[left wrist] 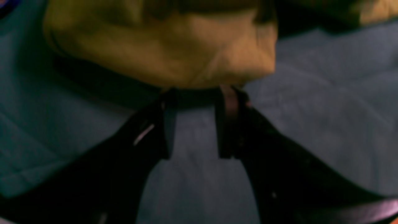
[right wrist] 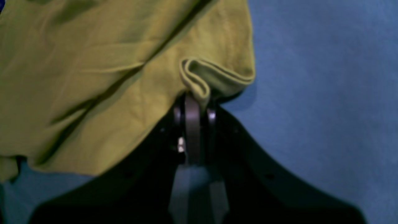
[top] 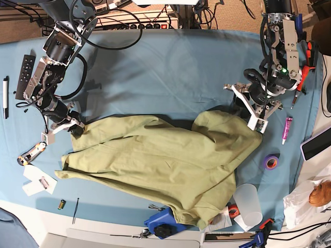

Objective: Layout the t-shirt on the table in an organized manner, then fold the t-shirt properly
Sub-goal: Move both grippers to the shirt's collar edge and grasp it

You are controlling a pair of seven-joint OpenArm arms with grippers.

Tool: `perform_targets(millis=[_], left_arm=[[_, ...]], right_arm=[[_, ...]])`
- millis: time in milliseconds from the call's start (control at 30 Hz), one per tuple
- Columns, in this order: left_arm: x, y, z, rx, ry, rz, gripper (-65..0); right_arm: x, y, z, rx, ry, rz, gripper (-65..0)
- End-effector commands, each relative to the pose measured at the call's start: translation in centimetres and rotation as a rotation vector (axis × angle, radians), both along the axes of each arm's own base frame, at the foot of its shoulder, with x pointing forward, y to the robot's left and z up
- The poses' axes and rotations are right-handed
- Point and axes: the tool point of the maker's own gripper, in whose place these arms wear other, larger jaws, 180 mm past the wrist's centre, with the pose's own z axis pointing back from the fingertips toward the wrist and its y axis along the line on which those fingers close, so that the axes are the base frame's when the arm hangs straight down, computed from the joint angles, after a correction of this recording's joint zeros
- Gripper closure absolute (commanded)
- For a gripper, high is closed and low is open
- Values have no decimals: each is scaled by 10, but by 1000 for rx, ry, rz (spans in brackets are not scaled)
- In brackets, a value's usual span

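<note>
Blue-clothed table (top: 170,67) is carrying the olive t-shirt (top: 155,160), lying rumpled across its middle and near edge. Right gripper (right wrist: 194,99) is clamping a rolled hem at one corner. Left gripper (left wrist: 199,93) is standing with jaws apart, tips hovering above the opposite edge.

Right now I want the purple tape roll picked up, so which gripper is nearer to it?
Left. The left gripper sits at the t-shirt's corner, just above the purple tape roll. The right gripper holds the shirt's opposite edge, far across the table.
</note>
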Motion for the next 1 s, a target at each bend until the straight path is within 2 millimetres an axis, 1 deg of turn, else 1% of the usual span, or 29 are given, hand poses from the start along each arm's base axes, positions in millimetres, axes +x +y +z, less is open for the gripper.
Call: perform_targets(millis=[0,100,167,200,300,400,533,600,700,733,800,867,967], left_arm=[[9,1,13,-21,-56,19,-224],[9,-3,11,-17,-53,29,-224],[8,-4,7,31,-53,16,-226],[8,-3,4,65,-55,4,-241],[3,-3,-2,187,-60,-96,-285],[-1,-14,-3,248,-83,-220,-297],[0,-31,-4,409,-183,-360,-297],[5,-34,-1,502,-254,-365,-297],[5,-41,-3,605,-291,-394,-297],[7,-42,-2,630,-305,-383,-297],[15,-37,7,677,-346,-304,-297],[19,-34,10,702,-356,-276,-297],[17,-34,-1,719,-315,-324,-297]], right_arm=[[18,-6,31,-22,-105,4,0],[23,-8,52,-61,-163,11,0],[26,-10,68,-92,-206,13,0],[28,-10,76,-108,-226,14,0],[29,-11,96,-150,-270,21,0],[29,-13,106,-176,-289,25,0],[29,-13,106,-177,-286,27,0],[28,-13,105,-178,-280,29,0],[27,-12,102,-178,-266,34,0],[27,-12,102,-178,-261,35,0],[26,-12,101,-178,-256,37,0],[26,-12,99,-178,-248,40,0],[25,-11,98,-178,-240,43,0]])
